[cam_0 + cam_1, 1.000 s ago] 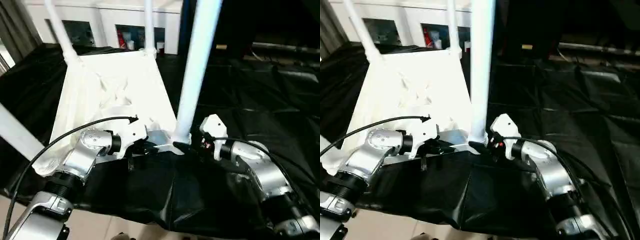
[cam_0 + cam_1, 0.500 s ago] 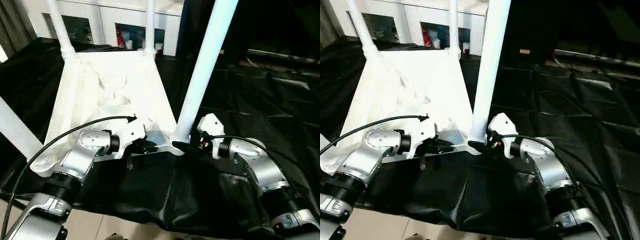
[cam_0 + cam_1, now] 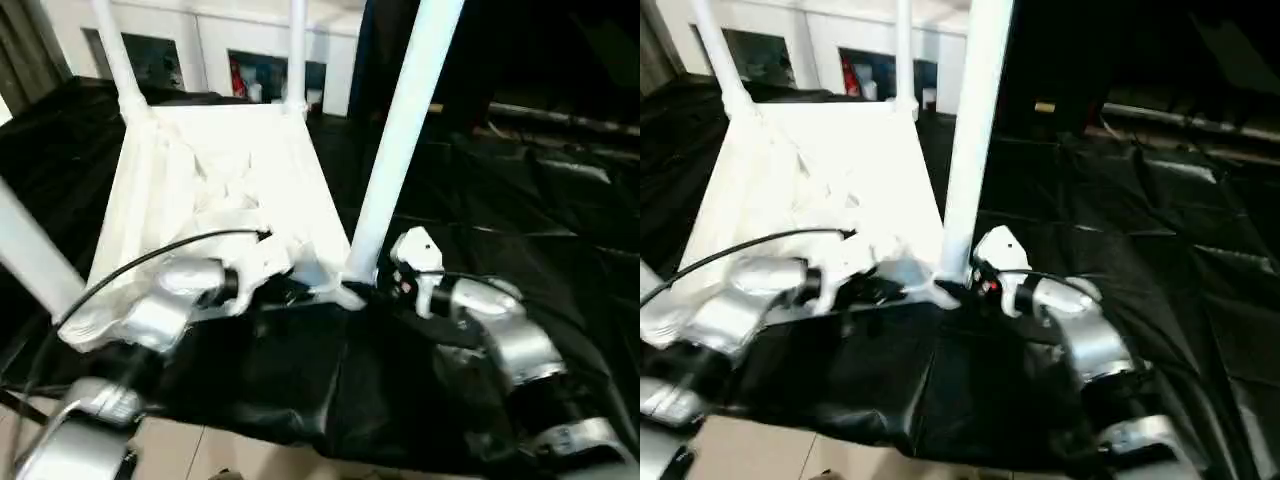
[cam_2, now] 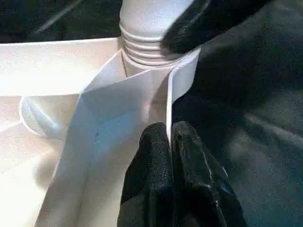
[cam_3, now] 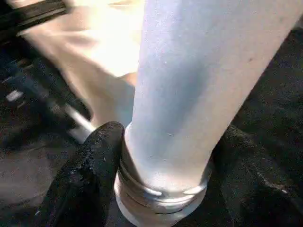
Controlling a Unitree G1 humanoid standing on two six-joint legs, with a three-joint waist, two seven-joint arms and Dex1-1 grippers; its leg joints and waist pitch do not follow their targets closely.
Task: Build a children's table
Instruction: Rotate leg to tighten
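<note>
Pinching the rim of the upturned tabletop [image 3: 215,170], centre-left of frame, with the left claw [image 4: 169,142]. Clasping the near-corner leg [image 3: 400,130] at its base with the right claw [image 5: 165,156] (threads showing there). Risking cross-threading or a tilted leg.

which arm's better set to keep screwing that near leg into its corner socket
Right, likely. The right gripper has a black finger on each side of the near leg's threaded base, ready to turn it. The left gripper is shut, pinching the table top's rim, so it steadies the top.
</note>
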